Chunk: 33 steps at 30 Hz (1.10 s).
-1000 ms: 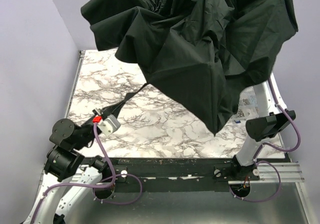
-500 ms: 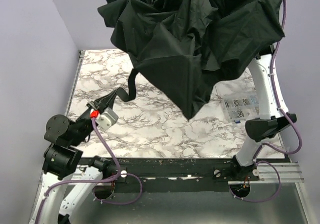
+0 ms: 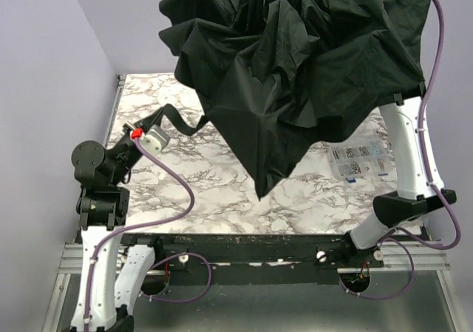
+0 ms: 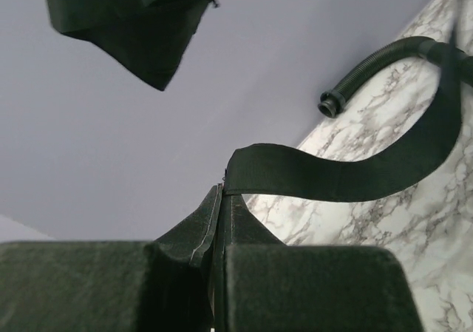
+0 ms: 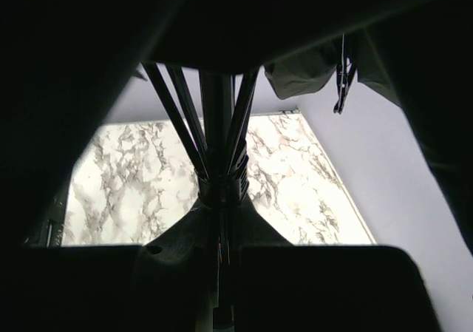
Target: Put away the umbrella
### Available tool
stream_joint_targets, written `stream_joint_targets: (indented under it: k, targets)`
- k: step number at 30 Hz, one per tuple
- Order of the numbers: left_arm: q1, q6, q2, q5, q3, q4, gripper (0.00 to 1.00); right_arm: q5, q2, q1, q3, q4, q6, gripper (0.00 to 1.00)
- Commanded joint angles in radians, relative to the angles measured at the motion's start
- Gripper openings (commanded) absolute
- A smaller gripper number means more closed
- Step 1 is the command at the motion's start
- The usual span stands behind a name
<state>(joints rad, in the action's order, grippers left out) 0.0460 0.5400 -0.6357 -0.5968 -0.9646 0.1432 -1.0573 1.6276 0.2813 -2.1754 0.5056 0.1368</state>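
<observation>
The umbrella point(image 3: 295, 66) hung high above the far right part of the counter point(image 3: 222, 191), touching nothing below it. Its canopy point(image 3: 244, 117) was slack and crumpled, drooping in loose folds with one long point hanging toward the marble, so the frame looked at least partly collapsed. The fabric was neither gathered nor rolled.

In the right wrist view, the right pincer point(image 5: 220, 199) was clamped on the shaft point(image 5: 216, 117), just under the collar where the thin ribs point(image 5: 174, 117) fan out, and it carried the whole weight. In the left wrist view, the left pincer point(image 4: 222, 191) was pinched tight on the free end of the closure strap point(image 4: 340, 177). The strap curved away in a loose band toward the canopy.

By this showing, the task was somewhere in its middle. The umbrella was up and under control and the strap was in hand. What seemed left was the harder part: drawing the loose cloth in around the shaft, wrapping the strap round it and fastening it, then setting the bundle down. No wrap had been made; the strap hung slack beside the fabric, not around it. Whether the shaft was fully telescoped in could not be told, since the canopy hid it.

A ribbed black hose point(image 4: 369, 62) lay on the counter near the wall, and a clear parts box point(image 3: 358, 160) sat under the canopy's right edge.
</observation>
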Motion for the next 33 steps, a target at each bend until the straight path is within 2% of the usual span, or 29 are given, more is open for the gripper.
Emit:
stream_joint_targets:
  k: [1,4,9,16,33]
  targets:
    - [-0.085,-0.073,-0.04,-0.131,-0.004,-0.181,0.0,0.058,-0.051,0.002,-0.003,0.124,0.167,0.0]
    - [-0.092,-0.052,-0.085,-0.141,-0.03,-0.18,0.0,0.023,-0.054,0.002,-0.02,0.207,0.237,0.0]
    - [-0.144,-0.094,-0.136,-0.148,-0.03,-0.246,0.0,0.062,-0.072,0.002,-0.004,0.292,0.323,0.0]
    - [-0.195,-0.142,-0.186,-0.147,-0.012,-0.294,0.0,0.061,-0.102,0.002,0.035,0.311,0.36,0.0]
    - [-0.213,-0.099,-0.344,-0.166,-0.068,-0.222,0.0,-0.035,-0.126,0.002,0.043,0.448,0.503,0.0]
